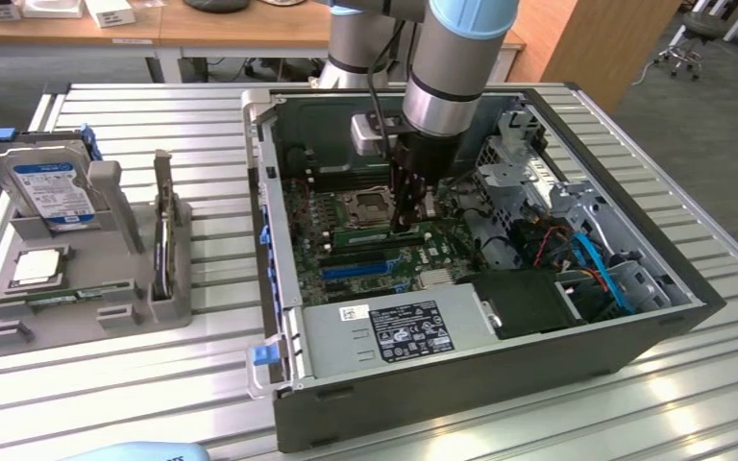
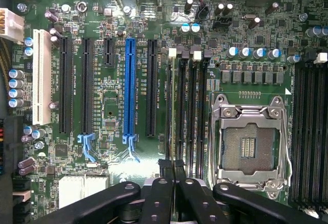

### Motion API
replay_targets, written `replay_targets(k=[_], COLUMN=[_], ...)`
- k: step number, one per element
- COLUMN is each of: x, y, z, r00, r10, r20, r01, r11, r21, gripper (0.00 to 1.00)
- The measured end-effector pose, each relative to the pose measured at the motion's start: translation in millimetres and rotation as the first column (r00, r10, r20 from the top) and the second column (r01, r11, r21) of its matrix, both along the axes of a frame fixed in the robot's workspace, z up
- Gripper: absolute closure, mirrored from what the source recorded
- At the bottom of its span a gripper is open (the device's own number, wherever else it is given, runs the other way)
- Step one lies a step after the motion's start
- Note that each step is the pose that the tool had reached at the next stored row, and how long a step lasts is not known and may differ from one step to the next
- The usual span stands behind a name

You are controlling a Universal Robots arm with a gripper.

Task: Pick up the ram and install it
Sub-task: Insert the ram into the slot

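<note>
So the grey robot arm [image 1: 453, 58] reaches straight down into the open dark-grey desktop PC case [image 1: 498, 384], which sits in the middle of the slatted metal table [image 1: 126, 403]. The black gripper [image 1: 407, 223] is right down at the green motherboard [image 1: 311, 216], just beside the empty silver processor socket [image 1: 362, 204]. The ram [image 1: 366, 234], a long thin green circuit-board stick, stands on edge along the memory slots between that socket and the blue expansion slot [image 1: 358, 270], and it sticks out from the gripper toward the exterior view's left. From the wrist view you look along the ram [image 2: 169, 111] edge-on: it lines up with the slot furthest from the socket [image 2: 249, 144], on the side of the blue slot [image 2: 129, 85], and it runs right in between the tips of the gripper [image 2: 172, 166]. The two black fingers [image 2: 163, 193] are squeezed together on that end of the stick, so it's pinched near one end, not the middle. Can't tell whether it's fully seated. Over by the table edge on the exterior view's left there's a grey parts tray [image 1: 87, 336] with an upright hard drive with a blue-and-white label [image 1: 46, 187] and a square silver processor chip [image 1: 36, 267], well apart from the gripper.
</note>
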State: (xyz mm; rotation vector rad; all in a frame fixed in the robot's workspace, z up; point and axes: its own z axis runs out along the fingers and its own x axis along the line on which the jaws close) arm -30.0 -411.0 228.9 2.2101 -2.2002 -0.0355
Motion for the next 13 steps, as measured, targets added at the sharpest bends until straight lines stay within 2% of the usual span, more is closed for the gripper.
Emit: replay_targets(k=[13], x=[-0.1], y=[0.0], z=[4.1], r00=[1.0], r10=[-0.005], r20=[0.0], r01=[0.005], r11=[1.0], r21=[0.0], gripper=[0.89])
